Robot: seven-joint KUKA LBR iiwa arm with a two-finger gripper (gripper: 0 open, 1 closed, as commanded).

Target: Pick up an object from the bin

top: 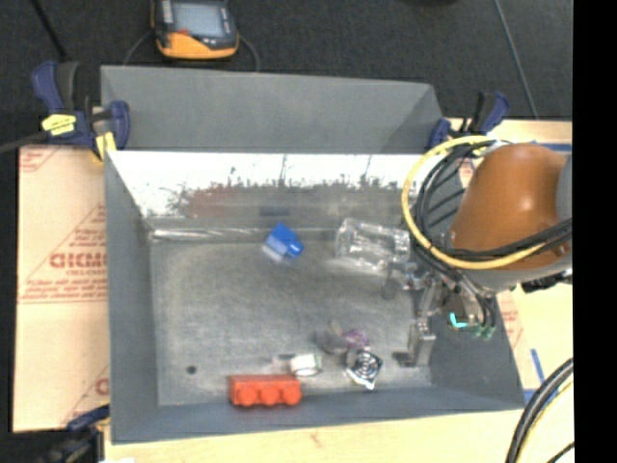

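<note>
Orange cover (506,201), pincer (416,343) near silvery object (364,367)

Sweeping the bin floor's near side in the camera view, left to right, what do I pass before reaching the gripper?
Red bar → white piece → shiny piece → gripper. A purple piece overlaps the shiny one, so its place is left out.

The cube (281,243) lies at the back of the bin (270,114), the brick (263,392) in front
</note>
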